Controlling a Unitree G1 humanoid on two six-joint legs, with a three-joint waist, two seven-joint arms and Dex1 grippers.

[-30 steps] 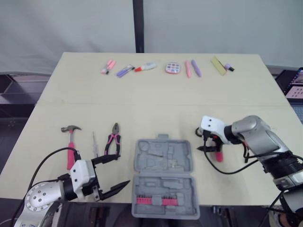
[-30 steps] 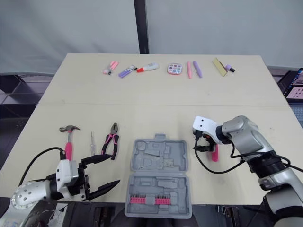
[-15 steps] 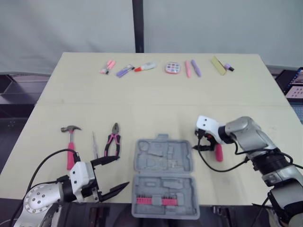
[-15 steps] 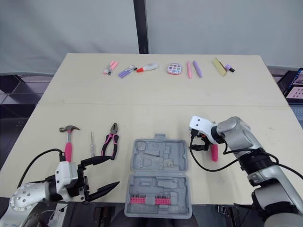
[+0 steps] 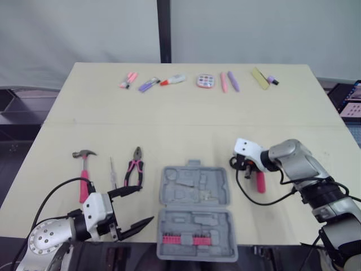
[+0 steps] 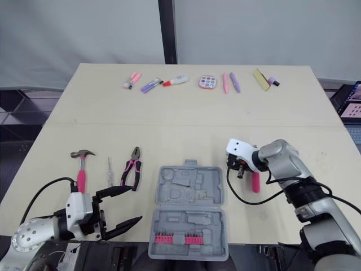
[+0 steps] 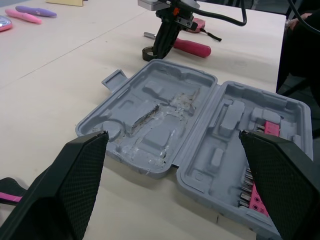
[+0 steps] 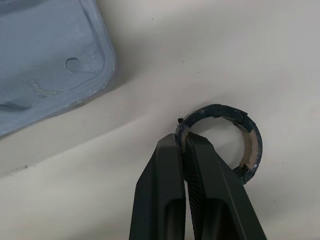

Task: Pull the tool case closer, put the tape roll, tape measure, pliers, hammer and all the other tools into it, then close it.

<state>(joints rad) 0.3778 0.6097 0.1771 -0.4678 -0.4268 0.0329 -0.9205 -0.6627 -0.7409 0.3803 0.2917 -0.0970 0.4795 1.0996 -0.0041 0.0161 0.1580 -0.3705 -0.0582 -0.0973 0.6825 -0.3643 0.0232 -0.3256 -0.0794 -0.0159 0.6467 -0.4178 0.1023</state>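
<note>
Fingers [image 8: 162,190] of the right gripper [image 8: 183,141], apart a second ago, now clamp the rim of the tape roll [image 8: 252,142] beside the tool case [image 8: 50,50]; left fingers [image 7: 75,175] gape.

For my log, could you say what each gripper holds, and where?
Right gripper pinches the tape roll by its ring wall; left gripper, open, holds nothing.

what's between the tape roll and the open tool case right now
Nothing visible. The jaws of the right gripper pinch the wall of the tape roll; only bare table lies between it and the tool case. The pink-handled tool lies on the roll's far side.
</note>
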